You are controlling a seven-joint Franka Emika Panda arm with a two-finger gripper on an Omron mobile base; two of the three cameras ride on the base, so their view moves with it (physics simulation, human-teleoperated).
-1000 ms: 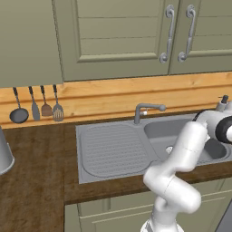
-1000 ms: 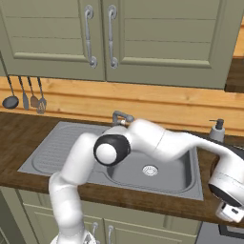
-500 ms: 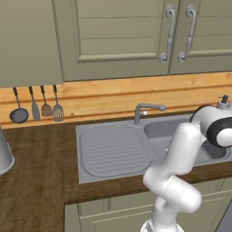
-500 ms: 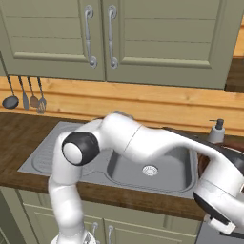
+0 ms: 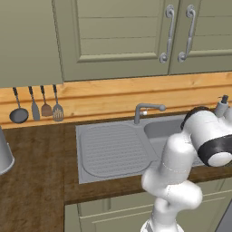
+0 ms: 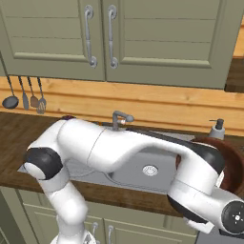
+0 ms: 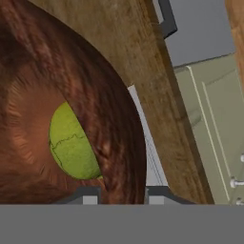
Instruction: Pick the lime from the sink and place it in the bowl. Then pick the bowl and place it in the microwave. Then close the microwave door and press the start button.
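The lime, round and yellow-green, lies inside the brown wooden bowl. The bowl's wall stands between the two fingertips of my gripper, which is shut on it at the rim. From the right base camera the bowl shows held up in the air over the sink's right edge, half hidden behind my wrist. The grey steel sink has a ribbed drainboard on the left and its basin on the right. The microwave and its door are out of view.
A curved faucet rises behind the basin, and a soap dispenser stands behind the bowl. Utensils hang on the wooden backsplash at the left. A metal pot stands at the far left. Cabinet doors hang above the counter.
My arm has folded: the elbow has swung left in the right base view and the wrist looms larger by the bowl. The base has not moved.
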